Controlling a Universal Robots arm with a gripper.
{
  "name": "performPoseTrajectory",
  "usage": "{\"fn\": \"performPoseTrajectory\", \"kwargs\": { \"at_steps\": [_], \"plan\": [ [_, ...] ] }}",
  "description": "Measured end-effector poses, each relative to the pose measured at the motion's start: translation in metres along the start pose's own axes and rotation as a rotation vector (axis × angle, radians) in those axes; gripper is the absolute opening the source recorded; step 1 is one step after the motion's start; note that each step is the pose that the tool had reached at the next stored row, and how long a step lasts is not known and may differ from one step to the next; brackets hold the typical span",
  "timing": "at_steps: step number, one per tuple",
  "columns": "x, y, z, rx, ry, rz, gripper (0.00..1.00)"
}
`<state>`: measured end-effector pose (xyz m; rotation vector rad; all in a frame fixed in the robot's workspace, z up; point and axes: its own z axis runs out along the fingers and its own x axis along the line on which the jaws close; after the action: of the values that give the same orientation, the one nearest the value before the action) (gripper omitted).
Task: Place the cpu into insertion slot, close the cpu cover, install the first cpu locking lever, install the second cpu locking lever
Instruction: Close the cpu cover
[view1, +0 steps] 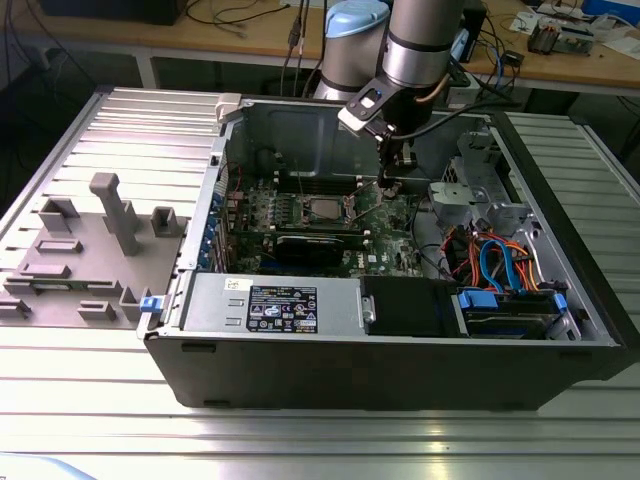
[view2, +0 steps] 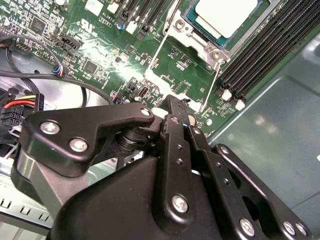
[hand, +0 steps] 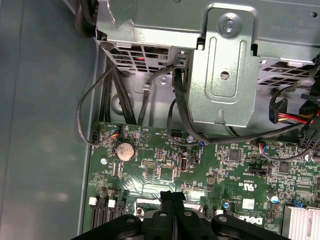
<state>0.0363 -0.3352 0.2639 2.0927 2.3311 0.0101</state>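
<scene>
Inside the open computer case, the cpu (view1: 323, 209) (view2: 226, 14) lies flat in the insertion slot (view1: 322, 217) on the green board, silver top up. The cpu cover (view2: 209, 46), a silver frame, lies down around the chip's edges. Two thin wire locking levers (view2: 159, 50) (view2: 212, 82) run from the socket's corner toward my gripper. My gripper (view1: 389, 178) (view2: 175, 101) (hand: 172, 197) hangs over the board to the exterior view's right of the socket. Its black fingers (hand: 167, 199) are pressed together, shut, with the tip beside the end of one lever; I cannot tell whether they touch.
Long black memory slots (view2: 272, 42) flank the socket. A metal drive cage (hand: 225, 65) with black cables, a coin battery (hand: 125, 149) and a finned heatsink (hand: 302, 222) lie near the gripper. Power supply (view1: 280, 305) and coloured cables (view1: 495, 265) fill the case front. Grey fixture blocks (view1: 110, 215) stand outside.
</scene>
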Motion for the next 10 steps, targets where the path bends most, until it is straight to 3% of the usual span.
{"fn": "performPoseTrajectory", "kwargs": {
  "at_steps": [7, 10],
  "plan": [
    [0.0, 0.0, 0.0, 0.0, 0.0001, -0.006, 0.11],
    [-0.0001, 0.0032, 0.0002, 0.0009, 0.0001, -0.006, 0.11]
  ]
}}
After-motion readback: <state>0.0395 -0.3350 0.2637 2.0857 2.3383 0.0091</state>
